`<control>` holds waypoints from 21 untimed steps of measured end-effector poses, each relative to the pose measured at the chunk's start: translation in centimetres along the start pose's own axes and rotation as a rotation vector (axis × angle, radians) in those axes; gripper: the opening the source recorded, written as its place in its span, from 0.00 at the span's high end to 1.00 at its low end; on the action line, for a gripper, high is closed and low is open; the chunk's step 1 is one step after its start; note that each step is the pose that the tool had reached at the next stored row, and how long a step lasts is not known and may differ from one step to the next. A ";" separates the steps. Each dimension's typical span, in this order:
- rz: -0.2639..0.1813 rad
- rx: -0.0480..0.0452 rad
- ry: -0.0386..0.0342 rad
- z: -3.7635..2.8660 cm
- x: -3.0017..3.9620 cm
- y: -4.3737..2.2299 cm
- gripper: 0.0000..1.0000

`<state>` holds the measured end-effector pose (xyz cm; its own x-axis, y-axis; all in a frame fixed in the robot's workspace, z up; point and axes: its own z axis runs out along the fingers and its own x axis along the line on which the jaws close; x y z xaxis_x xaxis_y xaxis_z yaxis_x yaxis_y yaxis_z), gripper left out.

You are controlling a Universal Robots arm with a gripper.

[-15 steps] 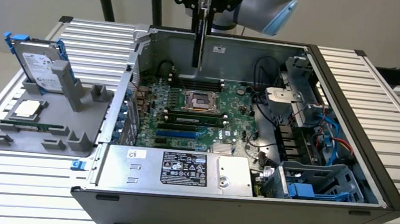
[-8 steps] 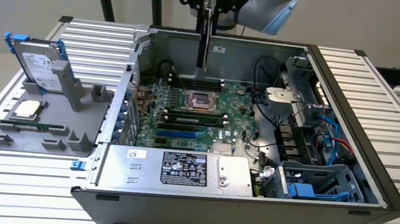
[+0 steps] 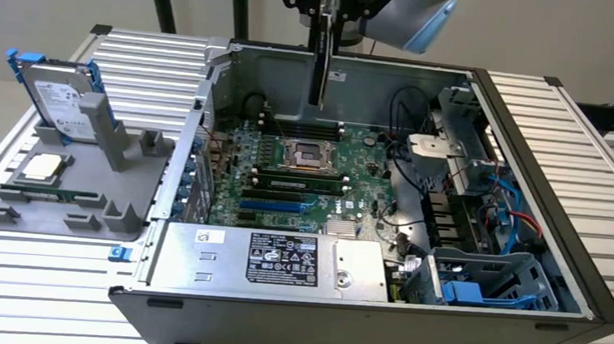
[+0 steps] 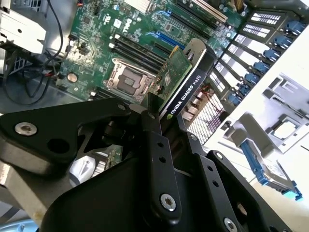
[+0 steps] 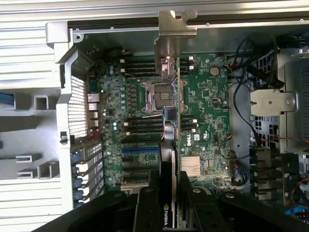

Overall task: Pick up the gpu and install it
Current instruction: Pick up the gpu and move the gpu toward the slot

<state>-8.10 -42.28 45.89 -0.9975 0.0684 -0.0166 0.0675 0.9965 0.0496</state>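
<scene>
Claw (image 5: pixel 169 187) clamped tight on the graphics card (image 4: pixel 186 79), hanging edge-down above the motherboard (image 5: pixel 207 96) over the open case (image 3: pixel 400 81). I'd line its edge with the blue slot (image 5: pixel 140 150) and keep it plumb.

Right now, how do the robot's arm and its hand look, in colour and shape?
The rounded light-grey arm joint carries a pale blue cap. The black metal hand is built of flat, angular links with silver screw heads and small round holes; its fingers are narrow black bars.
</scene>
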 end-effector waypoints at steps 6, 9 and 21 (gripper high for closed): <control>0.000 0.0000 -0.0001 0.00 -0.17 0.01 1.00; 0.000 0.0000 -0.0001 0.01 -0.20 0.02 1.00; -0.012 -0.0003 0.0005 0.00 -0.23 0.02 1.00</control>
<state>-7.87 -42.27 45.89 -0.9983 0.0567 -0.0167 0.0558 0.9972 0.0497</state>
